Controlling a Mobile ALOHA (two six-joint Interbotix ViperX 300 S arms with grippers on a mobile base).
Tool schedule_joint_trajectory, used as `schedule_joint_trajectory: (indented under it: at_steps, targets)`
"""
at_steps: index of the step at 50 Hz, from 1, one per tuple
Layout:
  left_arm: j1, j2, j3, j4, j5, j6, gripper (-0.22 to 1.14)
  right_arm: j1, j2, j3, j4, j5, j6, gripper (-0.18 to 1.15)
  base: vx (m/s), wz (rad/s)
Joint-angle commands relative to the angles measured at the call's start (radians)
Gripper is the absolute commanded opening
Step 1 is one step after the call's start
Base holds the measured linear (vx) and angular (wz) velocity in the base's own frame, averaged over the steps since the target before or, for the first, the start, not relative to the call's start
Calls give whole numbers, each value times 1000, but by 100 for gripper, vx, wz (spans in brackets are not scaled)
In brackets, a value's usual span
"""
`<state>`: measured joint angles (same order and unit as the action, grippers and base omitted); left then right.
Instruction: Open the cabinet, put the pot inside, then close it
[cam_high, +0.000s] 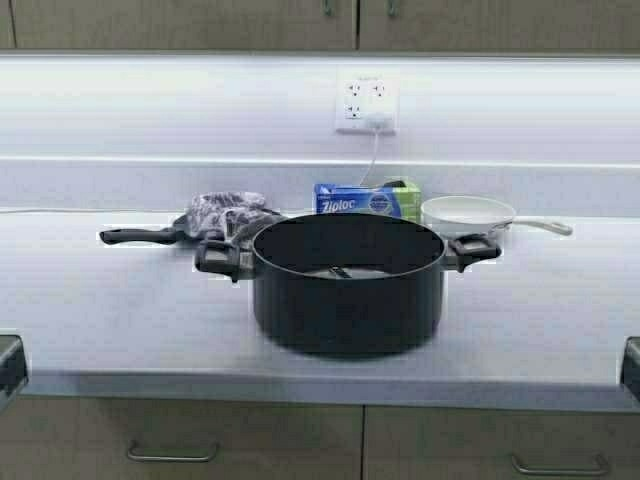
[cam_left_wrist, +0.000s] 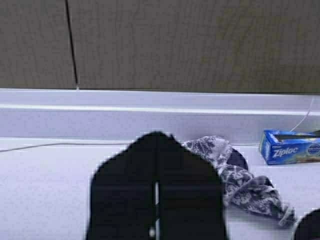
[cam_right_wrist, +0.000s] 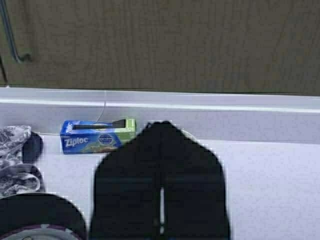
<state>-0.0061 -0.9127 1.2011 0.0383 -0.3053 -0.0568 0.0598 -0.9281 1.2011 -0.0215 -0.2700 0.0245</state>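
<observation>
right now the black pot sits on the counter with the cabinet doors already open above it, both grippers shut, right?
Not quite: the cabinet doors are closed, as the high view shows along its top edge. The rest holds: the pot sits on the counter, and the left gripper and right gripper are both shut.

Matte-black left gripper (cam_left_wrist: 156, 192) and right gripper (cam_right_wrist: 161, 192)

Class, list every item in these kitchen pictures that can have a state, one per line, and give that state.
cabinet: both doors closed.
pot: upright on the counter, lidless, not gripped.
left end effector: shut, holding nothing, above the counter.
right end effector: shut, holding nothing, above the counter.
Ziploc box: lying against the backsplash, flap state unclear.
white frying pan: upright, empty.
grey cloth: crumpled over the long-handled black pan.
wall outlet: one plug in.
</observation>
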Motion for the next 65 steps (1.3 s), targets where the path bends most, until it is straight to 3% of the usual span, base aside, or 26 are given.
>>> schedule_joint_trajectory:
  at_steps: [1, 7, 11, 14, 15, 18, 20, 22, 26, 37, 44, 49, 54, 60, 65]
  targets:
    - [0, 3, -9, 2, -8, -3, 2, 11, 2, -11, -2, -5, 5, 6, 12, -10]
    - [-14, 6, -14, 2, -12, -3, 7, 37, 3, -14, 0, -14, 5, 7, 11, -8]
    - [-48, 8, -18, 3, -11, -2, 27, 71, 18, -25, 2, -20, 8, 19, 9, -7]
    - [-92, 5, -25, 2, -9, -8, 56, 123, 35, -37, 2, -20, 20, 45, 8, -6]
    - [-109, 5, -26, 3, -8, -11, 68, 155, 48, -49, 2, -20, 28, 61, 6, -5]
    - [-164, 6, -41, -5, -8, -14, 102, 227, 80, -84, 0, -23, 43, 94, 5, -4]
    - [-204, 11, -55, -8, -8, -14, 112, 272, 109, -114, 2, -28, 48, 110, 4, -3]
    - [-242, 15, -75, -9, -12, -12, 109, 314, 144, -144, 2, -44, 48, 111, 3, -3]
    - [-295, 41, -120, -11, -12, -12, 98, 370, 235, -209, 6, -100, 46, 101, 3, -3]
    - [-345, 253, -218, -28, -60, -11, 101, 462, 548, -413, 95, -196, 25, 102, 1, -1]
    - [-414, 417, -270, -41, -181, 0, 101, 515, 706, -541, 201, -232, -103, 102, 0, 0]
    - [-483, 555, -325, -84, -250, 31, 101, 552, 761, -609, 379, -273, -278, 102, 0, 0]
    - [-540, 689, -394, -193, -316, 110, 101, 598, 787, -649, 617, -371, -503, 102, 0, 0]
    - [-621, 842, -488, -417, -463, 284, 101, 663, 830, -704, 937, -554, -776, 102, 0, 0]
    - [-672, 942, -563, -580, -580, 403, 101, 666, 864, -761, 1034, -528, -900, 102, 1, 0]
